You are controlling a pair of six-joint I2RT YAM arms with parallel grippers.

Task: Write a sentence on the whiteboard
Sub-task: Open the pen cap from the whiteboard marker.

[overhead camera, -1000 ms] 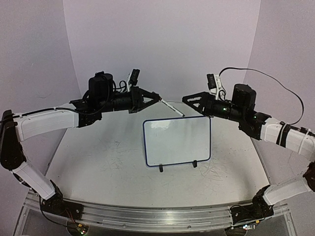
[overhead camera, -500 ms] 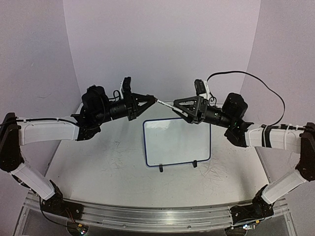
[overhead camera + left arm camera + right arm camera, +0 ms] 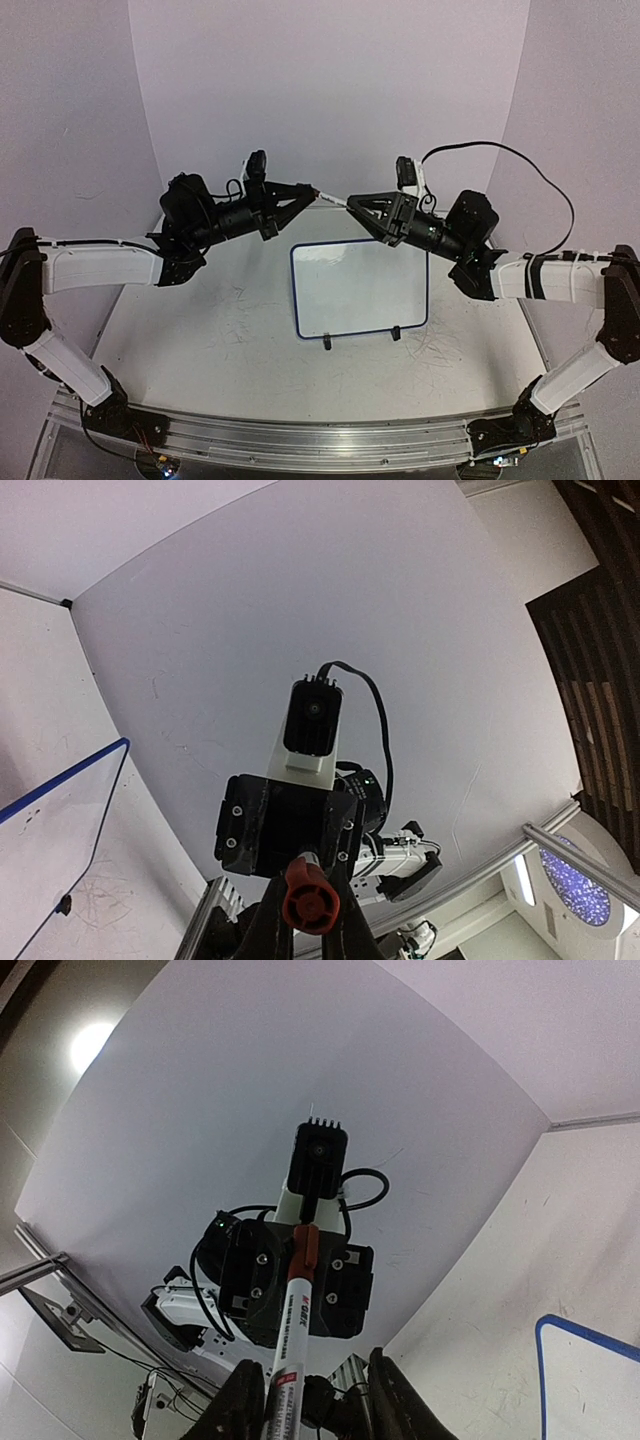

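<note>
Whiteboard (image 3: 360, 285): plain white face, thin dark-blue frame, two black feet. Marker (image 3: 335, 198): white barrel with black and red print, red end. Left gripper (image 3: 313, 192) and right gripper (image 3: 353, 204) both black. Arms (image 3: 100, 262) alternate white and black segments. Tabletop (image 3: 220, 330) pale with faint grey scribbles. Backdrop (image 3: 330, 80) pale lilac. Near rail (image 3: 320, 440) silver.

text: none legible | marker (image 3: 293, 1312) barrel print: too blurred to read
</note>
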